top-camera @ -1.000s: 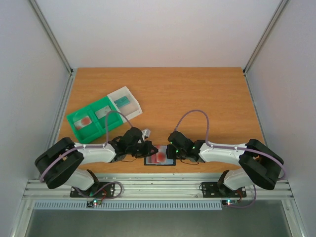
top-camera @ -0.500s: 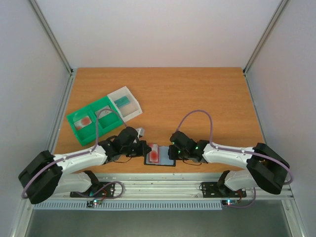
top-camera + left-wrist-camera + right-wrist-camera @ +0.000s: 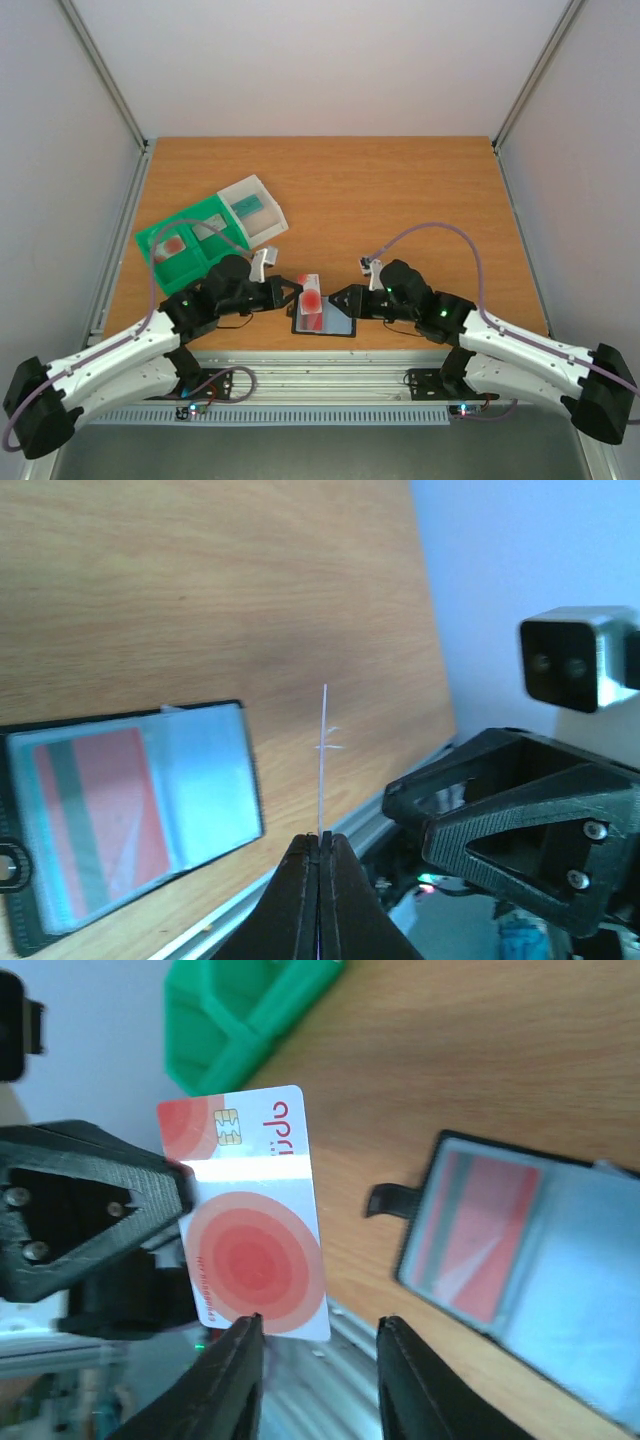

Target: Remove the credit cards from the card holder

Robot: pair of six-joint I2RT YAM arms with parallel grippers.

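Since the red-pink card [image 3: 311, 298] is already clear of its sleeve, what I have to judge is which way it travels from here. On the worktop [image 3: 420, 200] the green-and-white tray [image 3: 148, 248] sits towards the far left. The left arm [image 3: 140, 345] reaches in from that same side, so it is plainly the nearer of the two, while the right arm [image 3: 520, 345] comes in from the near right. Between them, close to the near edge, the card holder [image 3: 340, 325] lies open and flat with a second red-pink card [image 3: 488, 1235] tucked in its sleeve. The lifted card hangs above the holder's left part, with its long axis running near to far and its face tilted. The left jaws are pinched fully closed on its left long edge. The right jaws stand partly apart with nothing between them, just to the right of the card. By my reckoning the tray lies far and left of the loaded jaws, so the left arm can carry the card there alone.
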